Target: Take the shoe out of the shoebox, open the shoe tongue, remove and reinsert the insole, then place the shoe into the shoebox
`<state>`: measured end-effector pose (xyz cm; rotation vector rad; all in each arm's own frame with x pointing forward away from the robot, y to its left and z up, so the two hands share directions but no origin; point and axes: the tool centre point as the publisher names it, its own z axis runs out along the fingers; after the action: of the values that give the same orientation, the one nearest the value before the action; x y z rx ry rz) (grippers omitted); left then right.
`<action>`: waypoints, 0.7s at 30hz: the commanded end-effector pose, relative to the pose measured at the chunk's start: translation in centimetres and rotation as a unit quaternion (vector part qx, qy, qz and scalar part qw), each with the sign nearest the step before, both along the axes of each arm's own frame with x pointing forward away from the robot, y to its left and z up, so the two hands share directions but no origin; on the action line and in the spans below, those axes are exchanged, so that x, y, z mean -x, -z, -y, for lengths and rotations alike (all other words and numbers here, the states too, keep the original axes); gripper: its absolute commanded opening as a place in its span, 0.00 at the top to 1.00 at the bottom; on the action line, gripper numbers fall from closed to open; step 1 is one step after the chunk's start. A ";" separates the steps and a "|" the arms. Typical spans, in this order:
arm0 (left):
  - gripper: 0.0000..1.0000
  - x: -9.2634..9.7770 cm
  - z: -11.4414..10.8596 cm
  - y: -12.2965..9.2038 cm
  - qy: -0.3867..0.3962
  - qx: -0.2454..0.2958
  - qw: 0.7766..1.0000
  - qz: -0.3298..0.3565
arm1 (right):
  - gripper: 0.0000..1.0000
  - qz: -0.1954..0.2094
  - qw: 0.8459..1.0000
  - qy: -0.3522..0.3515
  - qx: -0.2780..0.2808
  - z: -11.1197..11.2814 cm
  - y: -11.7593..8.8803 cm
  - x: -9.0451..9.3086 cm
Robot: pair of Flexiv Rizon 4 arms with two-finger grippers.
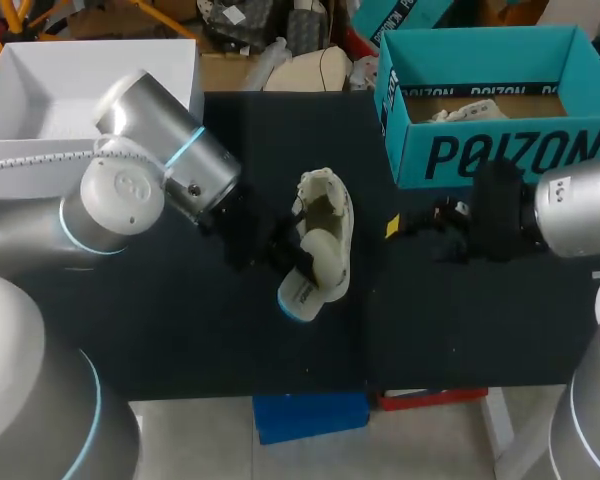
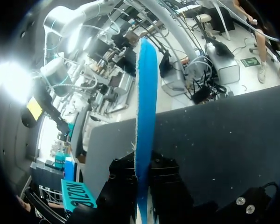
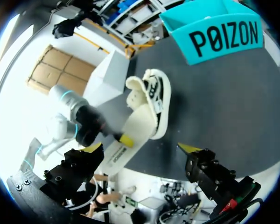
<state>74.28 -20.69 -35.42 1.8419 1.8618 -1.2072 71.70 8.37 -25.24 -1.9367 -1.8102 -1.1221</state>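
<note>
The shoe on the black table is cream, with dark markings on its side. The insole, at six o'clock from the shoe, is off-white on top with small dark print, and its underside is vivid blue. At one o'clock stands the teal shoebox, with black lettering on its wall, a black band inside the rim and a brown cardboard floor. At ten o'clock is a plain white box. My left arm and right arm are silver-grey with light-blue rings. My right gripper is black with bright yellow tips.
</note>
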 end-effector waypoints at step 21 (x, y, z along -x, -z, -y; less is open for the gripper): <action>1.00 -6.6 1.9 3.7 -0.045 0.018 0.999 0.020 | 0.00 -0.001 1.000 0.000 0.001 0.0 -0.1 0.0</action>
<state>80.33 -22.10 -38.42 1.7312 1.8727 -1.1530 71.67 8.30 -25.19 -1.9362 -1.8104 -1.1212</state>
